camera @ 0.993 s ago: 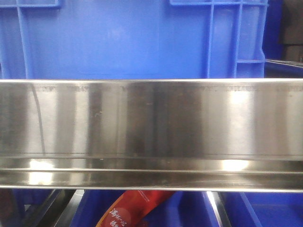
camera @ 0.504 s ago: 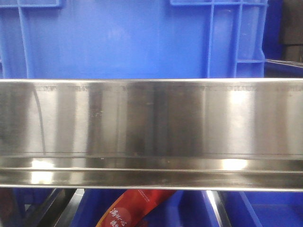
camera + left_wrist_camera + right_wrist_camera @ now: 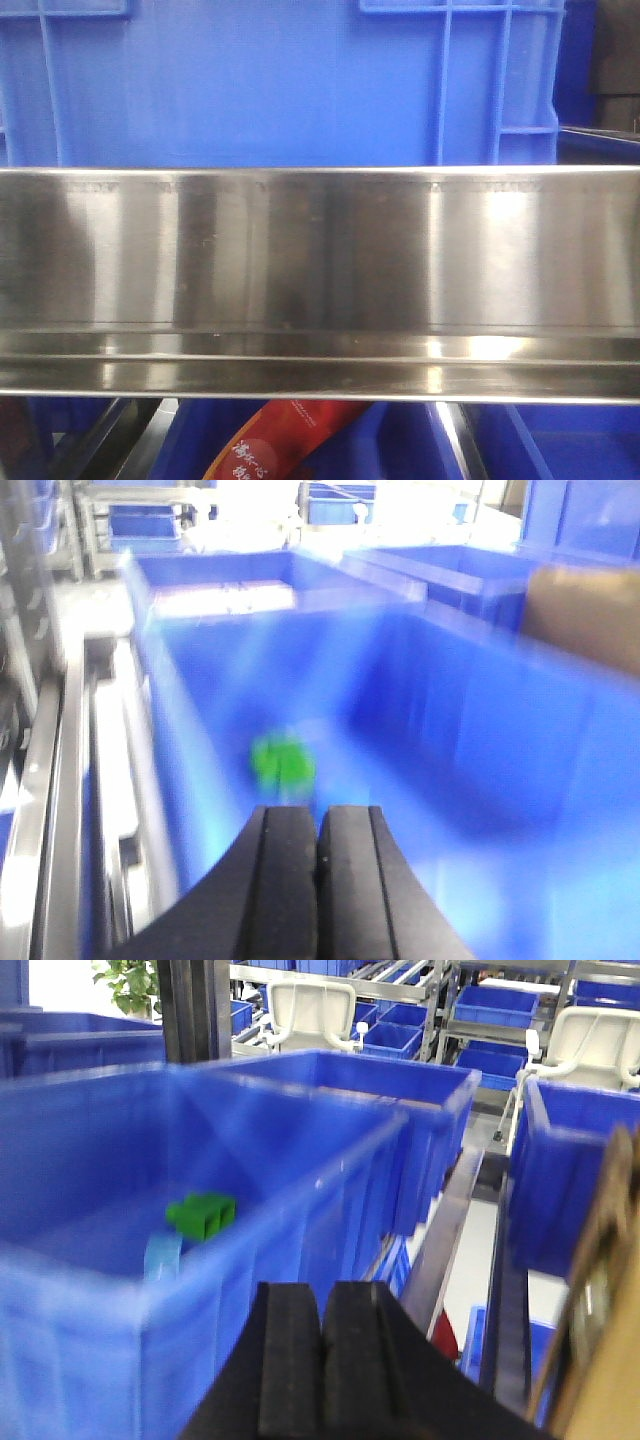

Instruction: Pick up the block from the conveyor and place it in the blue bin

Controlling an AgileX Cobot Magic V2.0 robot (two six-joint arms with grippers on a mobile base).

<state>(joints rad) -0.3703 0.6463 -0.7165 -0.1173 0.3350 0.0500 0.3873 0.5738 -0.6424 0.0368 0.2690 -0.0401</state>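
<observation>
A green block [image 3: 282, 763] lies on the floor of the blue bin [image 3: 470, 730], blurred by motion in the left wrist view. My left gripper [image 3: 318, 815] is shut and empty, above the bin and just in front of the block. The right wrist view shows the same green block [image 3: 202, 1214] inside the blue bin [image 3: 330, 1190], past its near wall. My right gripper [image 3: 322, 1290] is shut with nothing in it, outside that wall. The conveyor belt is out of view; the front view shows a steel rail [image 3: 320, 280] with the blue bin [image 3: 260, 80] behind it.
More blue bins [image 3: 560, 1150] stand to the right, with a steel frame rail [image 3: 445, 1230] between them. A brown cardboard edge [image 3: 600, 1290] fills the far right. A red packet [image 3: 270, 440] shows under the steel rail. Shelving with bins is behind.
The front view is nearly unchanged; only the reflections on the steel rail have shifted slightly.
</observation>
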